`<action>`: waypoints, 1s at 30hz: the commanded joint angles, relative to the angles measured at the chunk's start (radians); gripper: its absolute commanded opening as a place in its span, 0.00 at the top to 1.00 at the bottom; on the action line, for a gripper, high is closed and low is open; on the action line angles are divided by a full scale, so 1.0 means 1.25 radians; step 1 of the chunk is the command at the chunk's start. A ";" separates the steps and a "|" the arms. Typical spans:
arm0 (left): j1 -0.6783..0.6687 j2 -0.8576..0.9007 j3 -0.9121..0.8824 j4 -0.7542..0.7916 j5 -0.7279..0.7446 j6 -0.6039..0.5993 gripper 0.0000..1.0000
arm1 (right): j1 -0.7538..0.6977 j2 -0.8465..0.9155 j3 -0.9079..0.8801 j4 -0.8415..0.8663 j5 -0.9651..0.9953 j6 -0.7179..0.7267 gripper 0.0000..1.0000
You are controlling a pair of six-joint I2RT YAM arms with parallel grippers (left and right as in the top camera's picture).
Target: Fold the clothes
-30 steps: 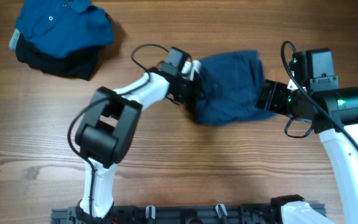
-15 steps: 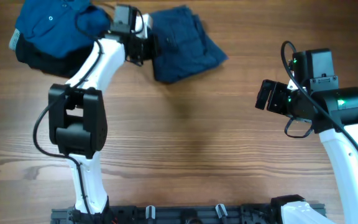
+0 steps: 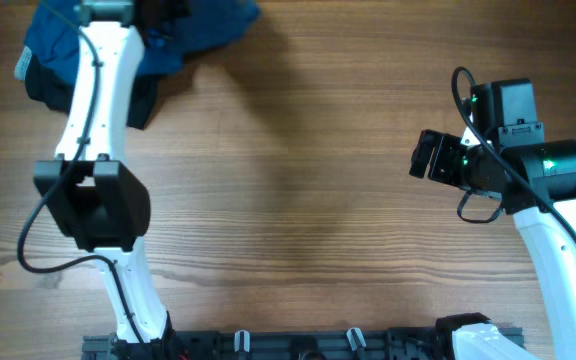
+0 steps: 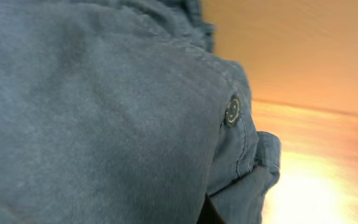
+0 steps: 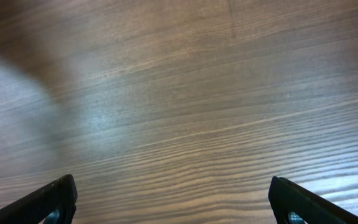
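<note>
Wood-grain table [image 3: 318, 200] fills the overhead view and carries two arms and three garments. The left arm [image 3: 88, 120] is stretched at full length toward the far left corner. The left gripper [image 3: 166, 16] at its end sits among dark cloth, with its jaws hidden. The navy shorts [image 3: 218, 20] extend from the right-hand side of that gripper, bunched and partly cut off by the frame's top edge. Beneath and behind the gripper lies a stack: one blue collared shirt [image 3: 53, 40] on top of one black garment [image 3: 38, 92]. Judgement: the shorts are held here for placing on or beside this stack, so that handled pieces collect in one spot off the working area. The right gripper [image 3: 426, 155] hangs over bare table, well apart from all three garments. It appears parked there so as not to obstruct the left arm.

Left wrist view: navy fabric presses close to the camera and covers most of the frame. One button [image 4: 232, 112] sits on a seamed edge, with a strip of table beyond it. The jaws' dark tips show at the bottom edge of this view. They are closed, and the cloth crowding the camera indicates that they are clamped on the navy shorts.

Right wrist view: two fingertips [image 5: 53, 198] stand at opposite lower corners, spread wide apart. Only bare table lies ahead of and below them. This gripper holds nothing.
</note>
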 commanded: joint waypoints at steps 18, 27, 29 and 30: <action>0.197 -0.058 0.055 0.017 -0.091 0.072 0.89 | 0.000 0.006 -0.003 -0.018 -0.014 0.028 0.00; 0.232 -0.078 0.071 -0.030 -0.147 0.062 0.89 | 0.000 0.006 -0.003 -0.023 -0.027 0.027 0.00; 0.250 -0.071 0.071 -0.053 -0.132 0.045 0.88 | 0.000 0.006 -0.003 -0.024 -0.027 0.027 0.00; 0.255 -0.068 0.071 -0.061 -0.120 0.043 0.87 | 0.000 0.006 -0.003 -0.024 -0.027 0.027 0.00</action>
